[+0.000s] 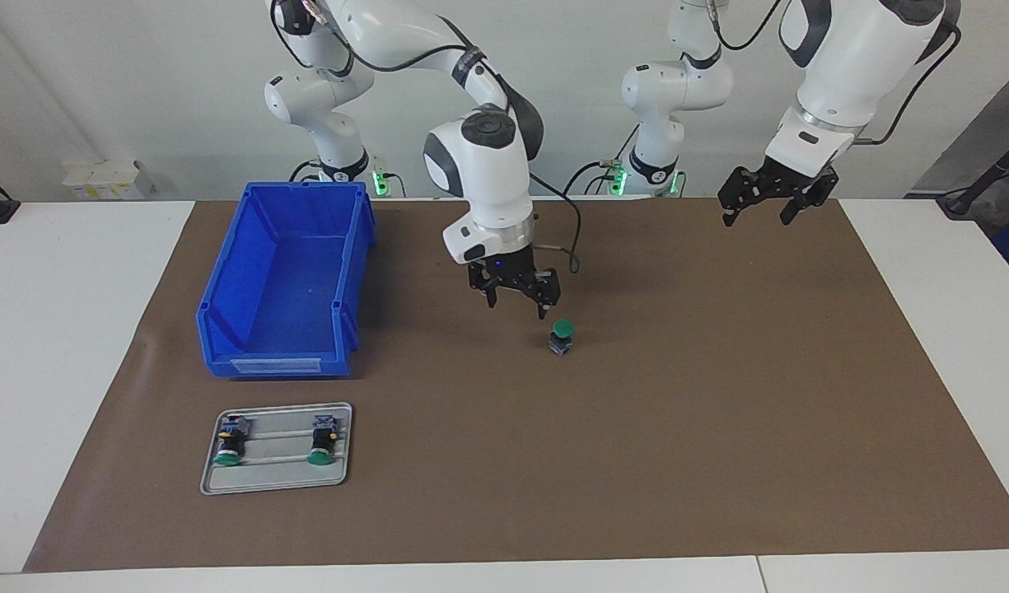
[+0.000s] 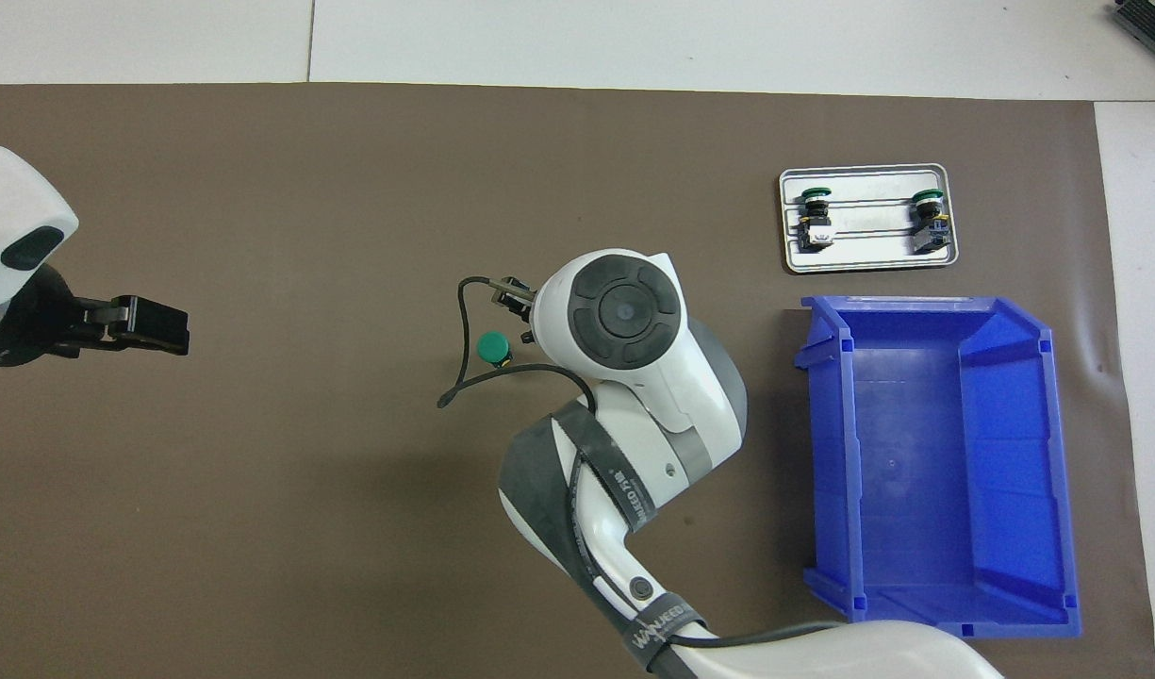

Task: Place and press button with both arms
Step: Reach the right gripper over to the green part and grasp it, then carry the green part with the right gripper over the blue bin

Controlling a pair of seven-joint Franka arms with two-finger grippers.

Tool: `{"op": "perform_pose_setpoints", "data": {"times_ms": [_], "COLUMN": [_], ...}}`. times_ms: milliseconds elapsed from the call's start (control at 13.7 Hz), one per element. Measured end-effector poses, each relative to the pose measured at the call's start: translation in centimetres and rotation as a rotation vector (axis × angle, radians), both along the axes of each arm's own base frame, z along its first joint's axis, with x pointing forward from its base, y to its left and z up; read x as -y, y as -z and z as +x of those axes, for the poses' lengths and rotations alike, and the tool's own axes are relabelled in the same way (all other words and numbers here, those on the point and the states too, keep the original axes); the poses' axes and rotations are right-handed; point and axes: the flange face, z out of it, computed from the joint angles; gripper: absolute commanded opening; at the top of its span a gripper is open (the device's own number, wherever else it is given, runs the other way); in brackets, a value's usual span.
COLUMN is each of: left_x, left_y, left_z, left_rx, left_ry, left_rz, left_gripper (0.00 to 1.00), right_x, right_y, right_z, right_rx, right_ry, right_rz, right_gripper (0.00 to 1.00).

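Two spare buttons lie on the grey tray, just beside the blue bin. One button stands upright on the mat, well apart from the bin toward the left arm's end: placing appears done. Right gripper hangs just above it, jaws spread, empty. Left gripper waits aloft, jaws spread, empty. Pressing remains.
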Motion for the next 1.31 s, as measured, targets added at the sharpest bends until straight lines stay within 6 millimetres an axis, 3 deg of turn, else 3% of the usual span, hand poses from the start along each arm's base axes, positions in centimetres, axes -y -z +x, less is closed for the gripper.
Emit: {"op": "perform_pose_setpoints", "data": {"times_ms": [292,438,583,802,948,1021,1094,1167,1312], "left_x": [0.0,0.0,0.0,-0.1,0.0,-0.1,0.0,-0.1,-0.1], "left_y": [-0.2,-0.2,-0.2,-0.2,-0.2,-0.2,-0.2,-0.2,-0.2], "left_z": [-0.2,-0.2,-0.2,-0.2,-0.2,-0.2,-0.2,-0.2,-0.2], "left_rx": [0.004,0.003,0.003,0.003,0.003,0.003,0.003,0.003,0.003], "left_ry": [-0.001,-0.001,-0.001,-0.001,-0.001,-0.001,-0.001,-0.001,-0.001], "left_rz": [0.0,0.0,0.0,0.0,0.0,0.0,0.0,0.0,0.0], "left_gripper": [1.0,1.0,1.0,1.0,1.0,1.0,1.0,1.0,1.0], "right_x": [-5.7,-6.4,-6.3,-6.7,-7.0,-7.1,-7.1,-7.1,-6.8], "right_y": [6.0,6.9,6.5,7.8,8.3,8.4,8.3,8.2,8.1], "right_z": [-1.9,-1.9,-1.4,-1.5,-1.6,-1.6,-1.6,-1.5,-1.3], "right_rx": [-0.017,-0.011,0.006,0.01,0.016,0.016,0.017,0.018,0.021], "right_ry": [0.063,0.073,0.079,0.074,0.069,0.068,0.068,0.069,0.074], "right_rz": [0.002,0.008,0.019,0.018,0.021,0.021,0.022,0.022,0.021], "right_gripper": [1.0,0.99,0.9,0.78,0.59,0.41,0.12,0.0,0.0]}}
